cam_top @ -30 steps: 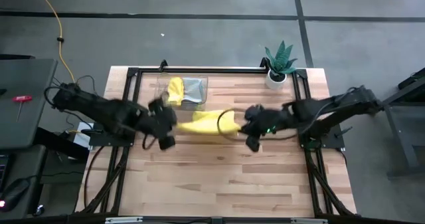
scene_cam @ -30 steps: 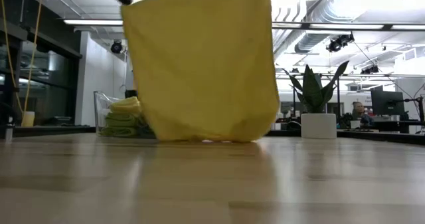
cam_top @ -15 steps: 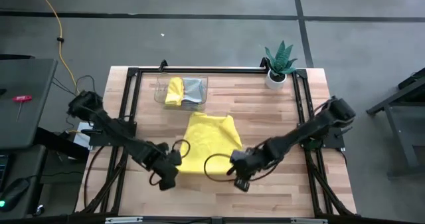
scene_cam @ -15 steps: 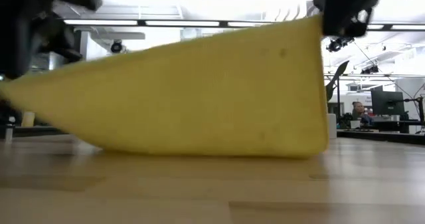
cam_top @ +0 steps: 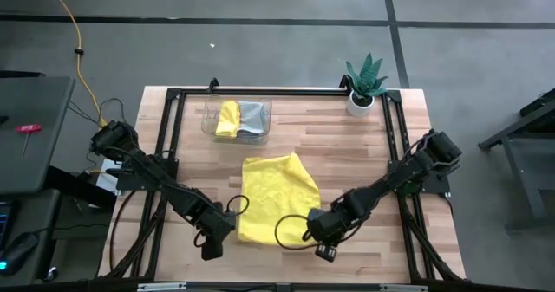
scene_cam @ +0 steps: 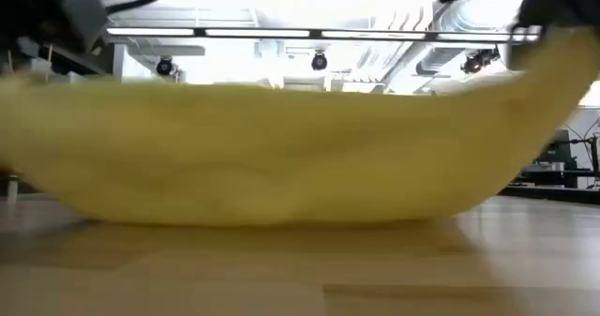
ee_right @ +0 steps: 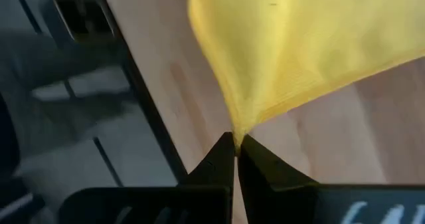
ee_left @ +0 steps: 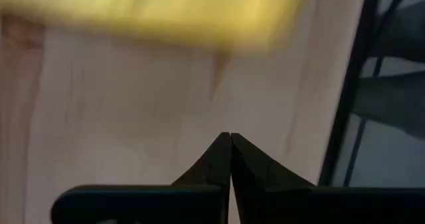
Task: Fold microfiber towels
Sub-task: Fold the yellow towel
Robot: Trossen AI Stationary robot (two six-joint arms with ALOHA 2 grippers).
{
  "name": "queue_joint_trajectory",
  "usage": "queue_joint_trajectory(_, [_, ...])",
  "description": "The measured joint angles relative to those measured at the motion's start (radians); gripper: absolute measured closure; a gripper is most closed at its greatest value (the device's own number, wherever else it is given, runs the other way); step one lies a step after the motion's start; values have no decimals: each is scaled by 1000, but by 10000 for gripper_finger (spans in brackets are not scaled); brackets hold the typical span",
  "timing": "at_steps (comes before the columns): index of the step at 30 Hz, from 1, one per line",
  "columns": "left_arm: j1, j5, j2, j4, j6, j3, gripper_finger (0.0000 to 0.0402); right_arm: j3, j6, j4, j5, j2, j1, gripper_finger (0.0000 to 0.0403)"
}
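A yellow microfiber towel [cam_top: 273, 197] lies spread over the table's middle, its near edge toward my two grippers. My right gripper [ee_right: 236, 137] is shut on the towel's near right corner, close to the table's near edge [cam_top: 324, 249]. My left gripper [ee_left: 230, 136] is shut at the towel's near left [cam_top: 211, 245]. Its wrist view shows bare wood at its tips and the towel [ee_left: 153, 11] lying farther off. The low view shows the towel [scene_cam: 281, 157] rising toward its right end. My right gripper pinches the towel's near right corner [ee_right: 239, 121] between its two fingertips, coming at it slanting down from above. The corner is gathered into a narrow bunch at the tips. From there the cloth fans out and runs down onto the table.
At the far side a clear tray [cam_top: 206, 119] holds a folded yellow towel [cam_top: 228, 119] and a grey one [cam_top: 251, 119]. A potted plant [cam_top: 364, 84] stands at the far right corner. Black frame rails [cam_top: 165, 153] run along the table's left and right sides.
Both grippers have gone down and toward the table's near edge, tipping to point downward. The yellow towel, which hung upright between them, has been drawn along and now lies spread on the table. Its left corner is no longer at my left gripper's tips.
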Motion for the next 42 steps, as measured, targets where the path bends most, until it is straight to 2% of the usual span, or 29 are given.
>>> queue_joint_trajectory(4, [-2, 15, 9, 52, 3, -6, 401, 0, -1, 21, -49, 32, 24, 403])
queue_joint_trajectory(14, [4, 22, 9, 53, 38, -6, 399, 0, -2, 58, -37, 49, 52, 395])
queue_joint_trajectory(17, [27, 21, 4, 46, 67, -6, 385, 0, -25, 89, -57, 49, 47, 366])
queue_joint_trajectory(22, [83, 9, -43, 28, 133, -5, 346, 0, -128, 103, -155, 49, 48, 288])
queue_joint_trajectory(25, [120, -17, -87, -6, 165, -4, 320, 0, -182, 52, -211, 39, 48, 247])
queue_joint_trajectory(28, [155, -63, -140, -49, 216, -4, 298, 0, -246, -42, -224, 13, 47, 218])
queue_joint_trajectory(31, [187, -138, -191, -76, 263, -4, 282, 0, -334, -188, -169, -40, 37, 204])
queue_joint_trajectory(35, [224, -270, -238, -57, 273, -4, 269, -8, -416, -291, 27, -135, -1, 203])
queue_joint_trajectory(38, [244, -331, -245, -3, 257, -10, 263, -102, -391, -178, 116, -222, -68, 206])
queue_joint_trajectory(42, [254, -303, -245, 226, 206, -105, 261, -308, -336, 140, 125, -310, -203, 212])
